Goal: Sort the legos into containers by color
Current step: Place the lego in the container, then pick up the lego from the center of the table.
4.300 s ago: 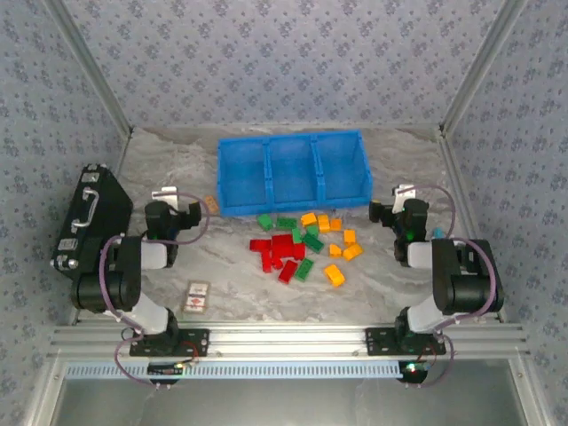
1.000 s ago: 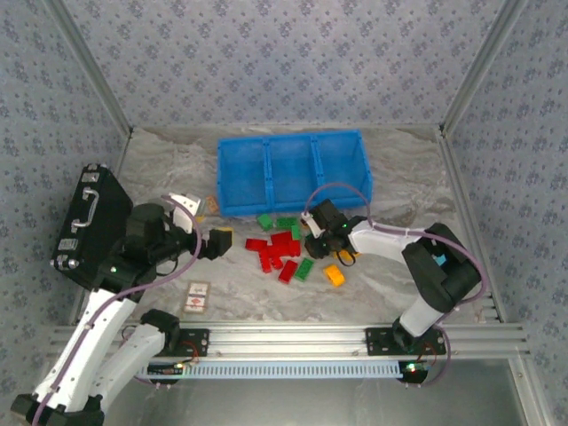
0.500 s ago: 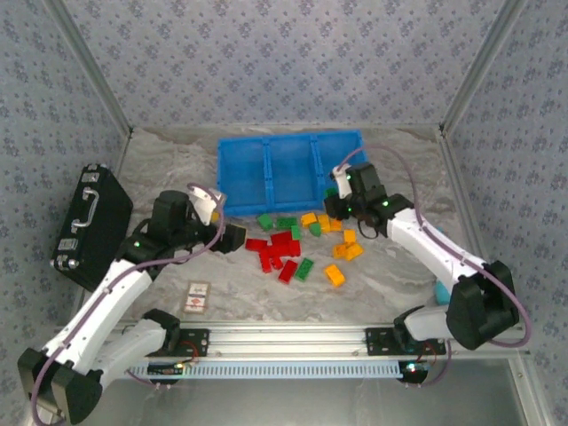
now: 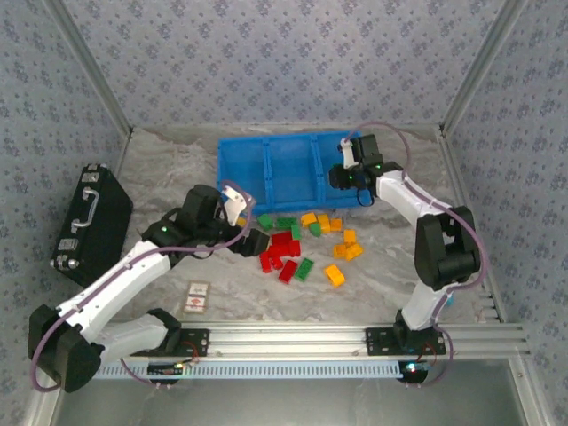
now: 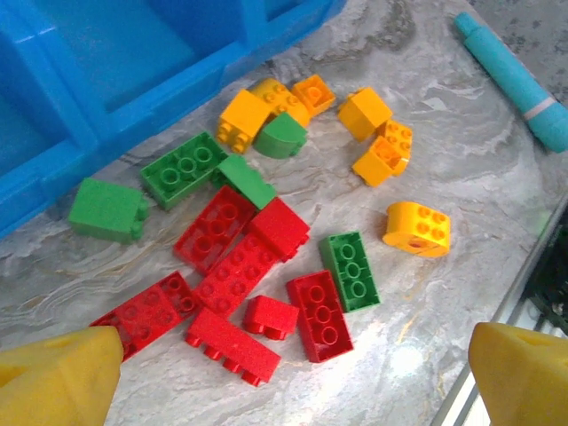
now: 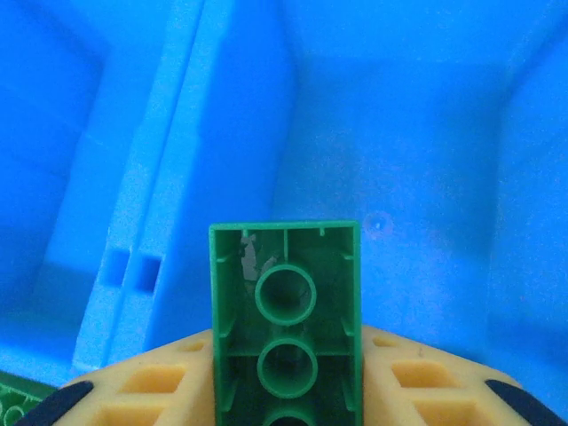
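Here, my right end effector (image 4: 345, 181) clamps a green lego (image 6: 286, 302) over the rightmost container (image 6: 399, 133), at the bench's (image 4: 390, 271) far edge; I should release it low, clear of the divider (image 6: 169, 204).

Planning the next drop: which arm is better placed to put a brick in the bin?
Right. The right gripper holds a green brick above the right compartment of the blue bin. The left gripper hangs open over the loose bricks, holding nothing.
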`<move>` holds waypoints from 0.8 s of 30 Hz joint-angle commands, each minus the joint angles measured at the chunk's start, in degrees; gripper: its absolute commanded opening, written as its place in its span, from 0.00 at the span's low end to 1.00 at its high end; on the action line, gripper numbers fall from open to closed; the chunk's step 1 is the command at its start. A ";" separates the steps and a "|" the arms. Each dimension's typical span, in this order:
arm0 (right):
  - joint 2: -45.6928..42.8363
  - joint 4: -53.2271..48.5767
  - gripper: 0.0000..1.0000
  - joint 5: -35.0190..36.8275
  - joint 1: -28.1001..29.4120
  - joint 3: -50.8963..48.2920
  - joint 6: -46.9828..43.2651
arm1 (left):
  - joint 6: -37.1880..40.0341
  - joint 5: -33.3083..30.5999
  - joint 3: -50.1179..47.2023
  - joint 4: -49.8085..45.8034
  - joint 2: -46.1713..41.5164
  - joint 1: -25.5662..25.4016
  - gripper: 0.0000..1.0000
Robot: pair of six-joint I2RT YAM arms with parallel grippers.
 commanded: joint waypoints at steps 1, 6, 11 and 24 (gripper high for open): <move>1.11 0.11 0.47 -1.06 -0.34 2.82 0.89 | -1.30 0.19 1.70 0.48 -0.13 -1.56 1.00; -2.14 0.56 0.61 -1.57 -0.73 0.47 0.57 | -2.31 0.17 2.92 0.47 -0.68 -2.26 1.00; -9.98 -3.76 0.62 0.25 0.57 -5.05 0.43 | -1.79 -0.43 2.85 0.40 -0.83 -2.94 1.00; -27.72 -1.74 0.68 2.62 5.09 -34.28 14.56 | 0.14 -1.06 -0.07 3.34 -4.16 -4.31 1.00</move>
